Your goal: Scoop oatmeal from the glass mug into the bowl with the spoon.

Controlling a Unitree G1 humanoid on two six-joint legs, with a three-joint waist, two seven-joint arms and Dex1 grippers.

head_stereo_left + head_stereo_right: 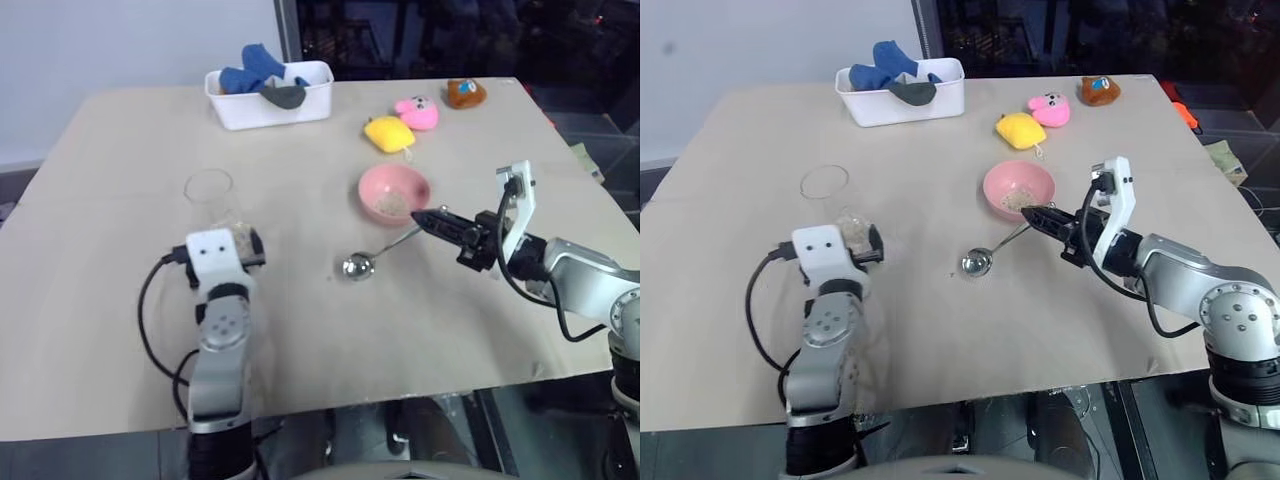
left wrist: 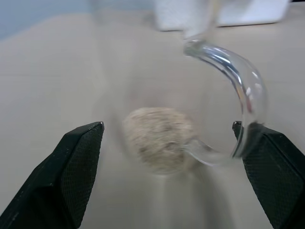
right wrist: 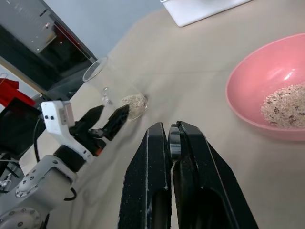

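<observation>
A tan table (image 1: pixel 300 330) is carrying a glass mug (image 1: pixel 212 205) at about nine o'clock, with a little oatmeal (image 2: pixel 159 138) lying at its bottom; the left gripper (image 2: pixel 171 157) is standing wide apart just beside the mug, one finger (image 2: pixel 71 167) on each side, clamping nothing; the pink bowl (image 1: pixel 395 192), toward two o'clock, is already holding some flakes; the right gripper (image 1: pixel 435 220) is pinching the spoon (image 1: pixel 375 255) by its handle end, the spoon's round end hanging just over the table near centre; judging by this, another scoop is being prepared; next, the mug likely needs steadying before the spoon enters it.
</observation>
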